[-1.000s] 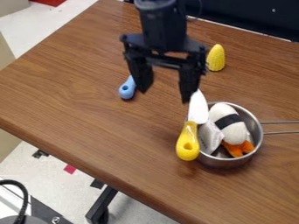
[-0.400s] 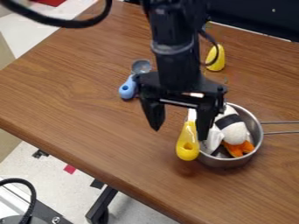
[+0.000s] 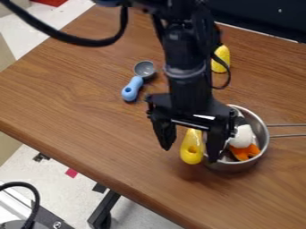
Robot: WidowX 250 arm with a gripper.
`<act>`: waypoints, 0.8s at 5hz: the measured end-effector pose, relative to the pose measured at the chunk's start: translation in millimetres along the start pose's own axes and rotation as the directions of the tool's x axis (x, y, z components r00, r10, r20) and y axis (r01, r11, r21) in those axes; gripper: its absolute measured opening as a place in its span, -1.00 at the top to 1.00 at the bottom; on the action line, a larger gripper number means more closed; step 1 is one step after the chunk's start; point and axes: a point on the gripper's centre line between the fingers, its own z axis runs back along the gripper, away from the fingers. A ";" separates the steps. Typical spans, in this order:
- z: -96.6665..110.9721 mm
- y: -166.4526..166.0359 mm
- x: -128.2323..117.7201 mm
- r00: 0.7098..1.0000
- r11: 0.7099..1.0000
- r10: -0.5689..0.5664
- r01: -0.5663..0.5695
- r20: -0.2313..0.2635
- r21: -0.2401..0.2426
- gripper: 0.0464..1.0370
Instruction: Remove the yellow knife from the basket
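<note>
Straddling the yellow knife [image 3: 192,143] in the camera view, the gripper [image 3: 190,155] has its fingers spread, apparently pinching nothing. The knife's handle juts outside the basket [image 3: 232,167]. Positioning seems nearly done; grasping, lifting and moving the knife clear are left.

- I'm seeing the yellow-handled knife [image 3: 191,149] lying at the left side of the pan, its rounded butt pointing toward the near table edge and sitting outside the rim.
- I'm making out a glossy handle with a hole near its end; most of the blade is staying hidden from me.
- I'm viewing the round, silvery metal pan [image 3: 238,166] standing upright, mouth up, its twin thin handle rods extending right.
</note>
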 end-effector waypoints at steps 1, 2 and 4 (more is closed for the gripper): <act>-10.2 -2.1 0.2 1.000 1.000 0.020 -0.019 -0.016 0.019 -0.93; -11.6 -2.4 4.8 0.999 0.999 0.030 -0.029 -0.015 0.023 -0.83; -9.4 3.8 11.4 0.998 0.998 0.054 -0.054 -0.009 0.028 0.09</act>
